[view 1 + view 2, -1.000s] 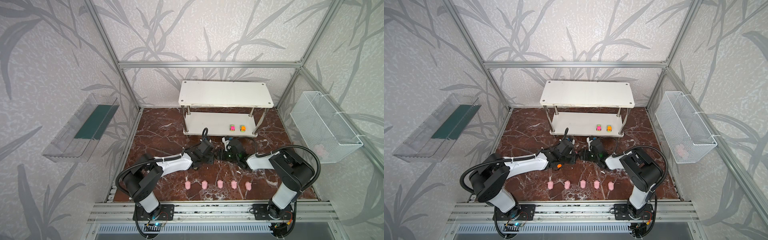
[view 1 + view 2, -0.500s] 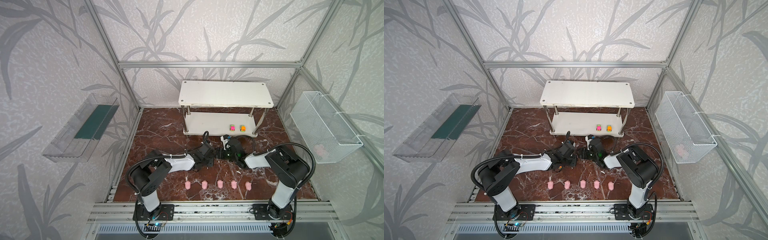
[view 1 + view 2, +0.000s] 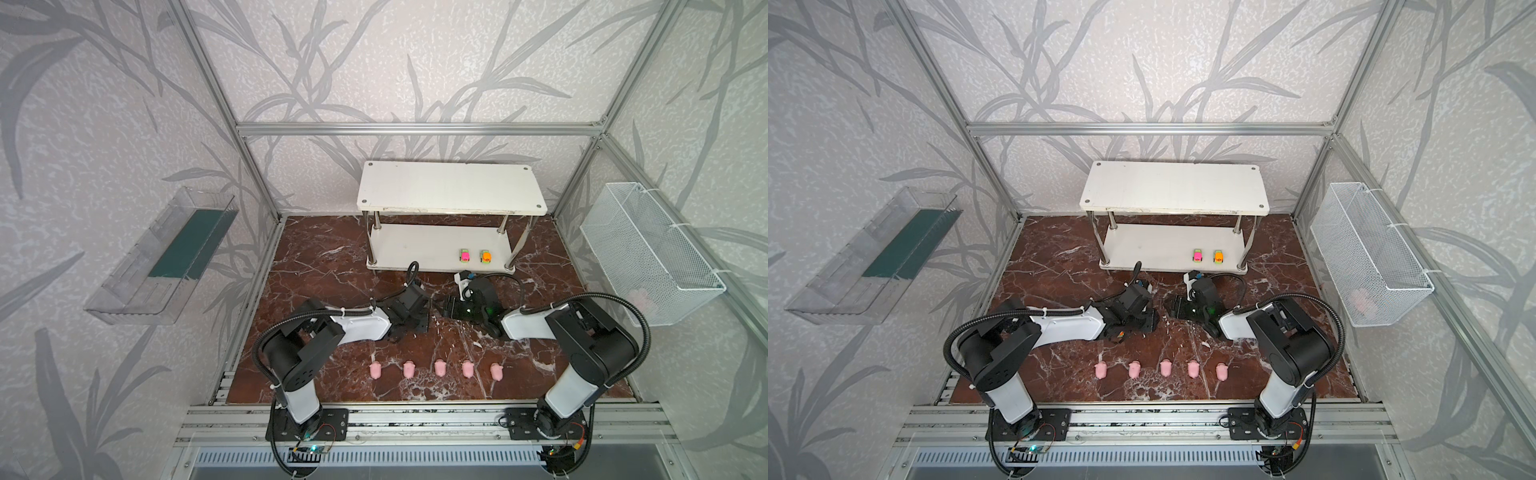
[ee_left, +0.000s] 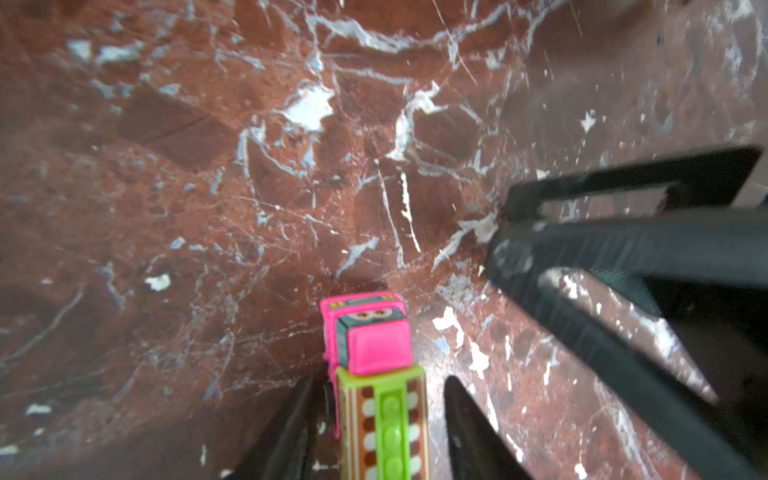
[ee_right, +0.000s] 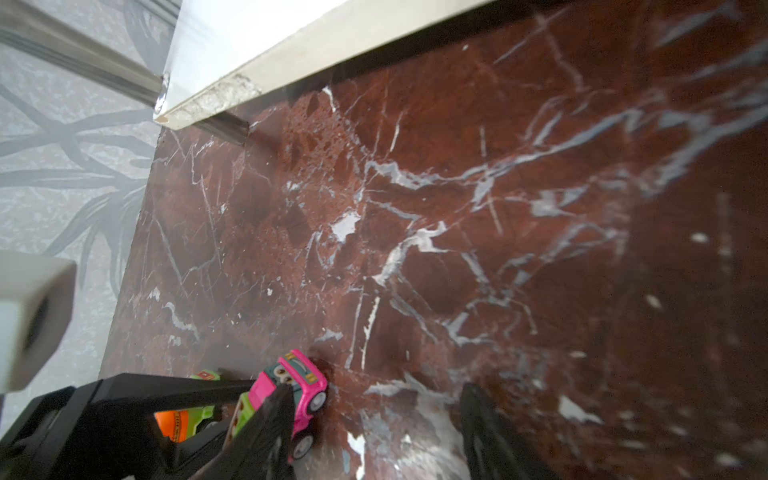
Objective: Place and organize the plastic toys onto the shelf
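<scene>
Pink car [image 4: 368, 336] sits within parted left tool [image 4: 379, 379].

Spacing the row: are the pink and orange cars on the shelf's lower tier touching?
Apart: both top views show bare white shelf between pink car and orange car.

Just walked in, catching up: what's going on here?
Toys are being moved onto the white shelf. A pink car and an orange car sit on its lower tier. Mid-table, the left hand straddles a pink-and-green car on the marble tabletop, jaws off it; the right hand is open alongside. Five pink pigs stand in a row near the front.
</scene>
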